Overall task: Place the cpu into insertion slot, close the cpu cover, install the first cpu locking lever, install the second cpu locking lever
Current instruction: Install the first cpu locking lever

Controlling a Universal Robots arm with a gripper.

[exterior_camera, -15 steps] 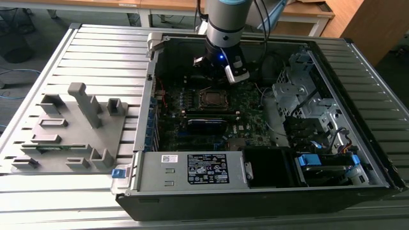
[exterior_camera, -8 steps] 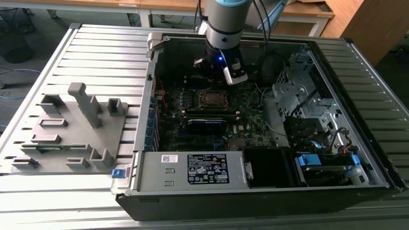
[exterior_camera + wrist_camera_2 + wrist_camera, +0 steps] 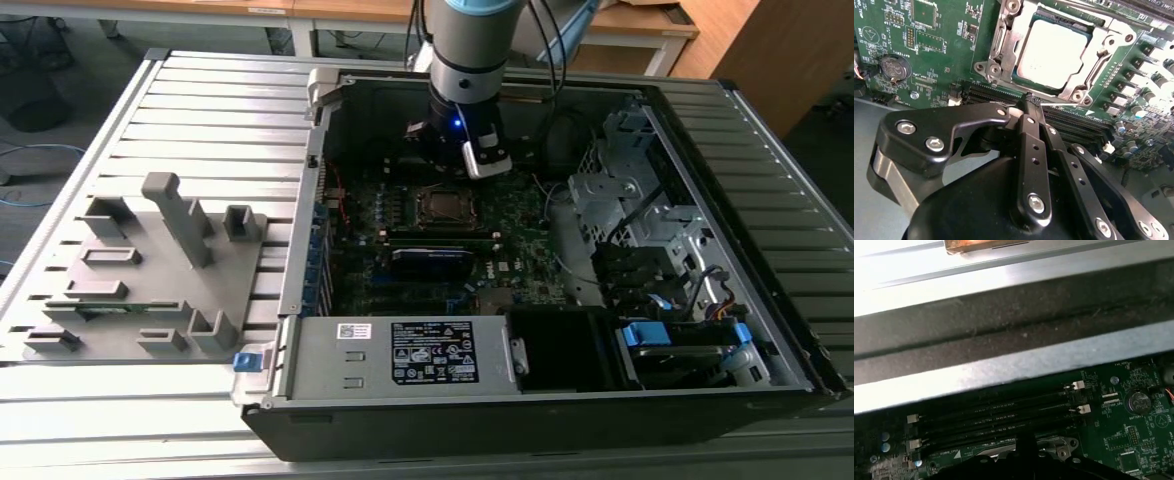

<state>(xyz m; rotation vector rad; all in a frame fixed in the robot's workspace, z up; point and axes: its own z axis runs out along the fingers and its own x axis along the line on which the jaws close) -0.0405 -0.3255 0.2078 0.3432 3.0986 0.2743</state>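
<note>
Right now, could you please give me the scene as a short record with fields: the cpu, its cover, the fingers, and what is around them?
cpu: seated in the insertion slot, silver top up
cpu cover: lowered, framing the cpu
gripper: over the circuit board, tips near the slot's edge
fingers: shut, nothing visible between them
surroundings: open computer case on a slatted table; grey fixture towards the exterior view's left
</note>
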